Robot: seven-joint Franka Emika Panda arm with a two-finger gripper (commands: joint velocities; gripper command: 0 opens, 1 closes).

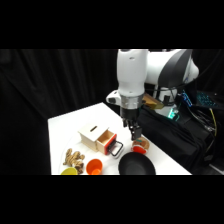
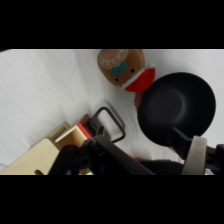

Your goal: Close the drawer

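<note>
The small reddish-orange drawer [image 1: 108, 140] is seen pulled out of its light wooden box [image 1: 91, 135] — near the table's [image 1: 65, 125] middle. The hand [image 1: 135, 134] is held just beside its black wire handle [image 2: 111, 123]; its opening cannot be told.

Drawer [image 1: 107, 141]: pulled partway out of light wood box w/ slotted top, reddish-orange front, black wire loop handle [image 2: 111, 123] sticking outward. Sits mid-worktop, upright, interior visible from above.

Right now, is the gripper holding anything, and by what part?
Nothing is held. The gripper hangs just beyond the open drawer's black wire handle, not gripping it.
</note>
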